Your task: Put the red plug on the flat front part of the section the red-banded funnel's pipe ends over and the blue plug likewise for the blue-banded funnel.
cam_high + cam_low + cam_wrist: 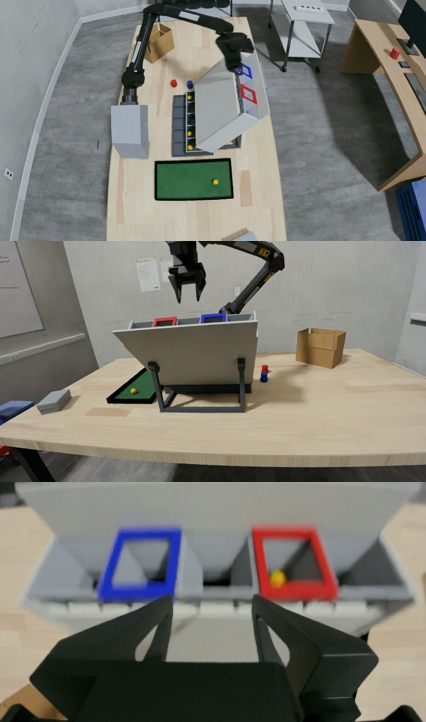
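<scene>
My gripper (pixel 236 70) (pixel 188 298) (pixel 212 601) is open and empty. It hangs above the funnel row at the top of the grey cover (pixel 218 104) (pixel 191 351), between the blue-banded funnel (pixel 246 75) (pixel 212 314) (pixel 137 589) and the red-banded funnel (pixel 249 101) (pixel 165 318) (pixel 295 589). A yellow marble (pixel 277 577) lies inside the red-banded funnel. The red plug (pixel 173 83) (pixel 264 368) and the blue plug (pixel 189 84) (pixel 263 377) stand on the table beside the sections' far end. Three sections hold a marble each (pixel 189 97) (pixel 189 133) (pixel 190 147), behind the flat front part (pixel 178 117).
A green tray (pixel 179 182) (pixel 143 384) with one marble (pixel 215 181) (pixel 133 390) lies past the rack's near end. The arm's grey base (pixel 129 129) stands beside the sections. A cardboard box (pixel 160 41) (pixel 320 347) and a small grey block (pixel 54 400) sit on the table.
</scene>
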`<move>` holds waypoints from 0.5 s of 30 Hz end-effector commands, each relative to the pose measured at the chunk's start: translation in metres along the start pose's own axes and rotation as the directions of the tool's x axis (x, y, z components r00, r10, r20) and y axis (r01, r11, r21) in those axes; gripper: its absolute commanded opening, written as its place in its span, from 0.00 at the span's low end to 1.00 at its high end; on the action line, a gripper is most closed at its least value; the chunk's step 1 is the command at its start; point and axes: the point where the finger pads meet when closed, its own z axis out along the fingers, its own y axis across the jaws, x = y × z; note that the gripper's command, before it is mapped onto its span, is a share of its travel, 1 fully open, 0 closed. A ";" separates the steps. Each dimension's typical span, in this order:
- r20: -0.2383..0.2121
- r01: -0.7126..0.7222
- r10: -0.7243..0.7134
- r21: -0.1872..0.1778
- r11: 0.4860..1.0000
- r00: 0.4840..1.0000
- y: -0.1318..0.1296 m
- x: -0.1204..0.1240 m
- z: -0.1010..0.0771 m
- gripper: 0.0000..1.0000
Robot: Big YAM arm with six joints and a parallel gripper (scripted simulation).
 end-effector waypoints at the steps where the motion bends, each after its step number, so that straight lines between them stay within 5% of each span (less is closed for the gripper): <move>1: 0.042 0.033 -0.034 0.014 0.999 0.999 -0.002 0.024 -0.037 0.59; 8: 0.041 0.033 -0.033 0.014 0.999 0.999 -0.005 0.095 -0.059 0.59; 15: 0.040 0.033 -0.033 0.014 0.999 0.999 -0.005 0.101 -0.062 0.59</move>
